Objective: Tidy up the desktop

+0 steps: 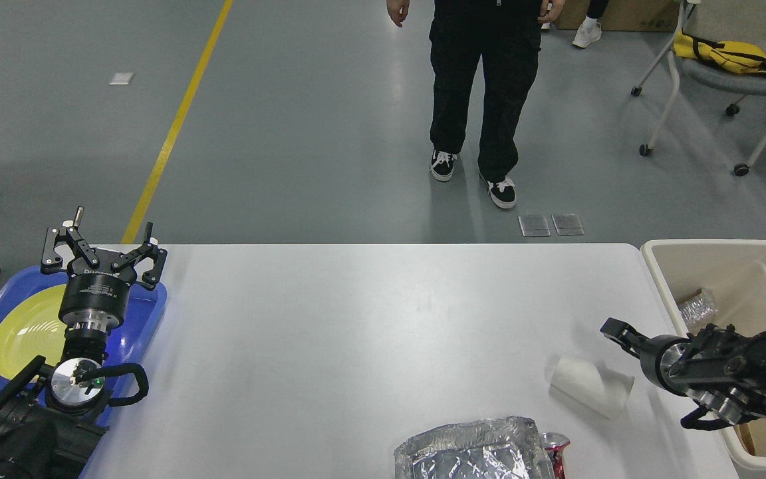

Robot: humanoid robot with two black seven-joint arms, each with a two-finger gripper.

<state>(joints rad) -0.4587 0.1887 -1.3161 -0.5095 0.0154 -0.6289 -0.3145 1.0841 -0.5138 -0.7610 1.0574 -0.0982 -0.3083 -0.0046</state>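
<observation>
The white desktop fills the middle of the head view. A white paper cup lies on its side at the right. A crumpled foil tray and a red can sit at the front edge. My left gripper is open and empty, raised over the blue tray at the left. My right gripper points left just right of and above the cup. It is seen from the side and dark, so its fingers cannot be told apart.
A yellow plate lies in the blue tray. A beige plastic bin stands at the table's right edge with clear crumpled plastic inside. A person stands beyond the far edge. A wheeled chair is at back right.
</observation>
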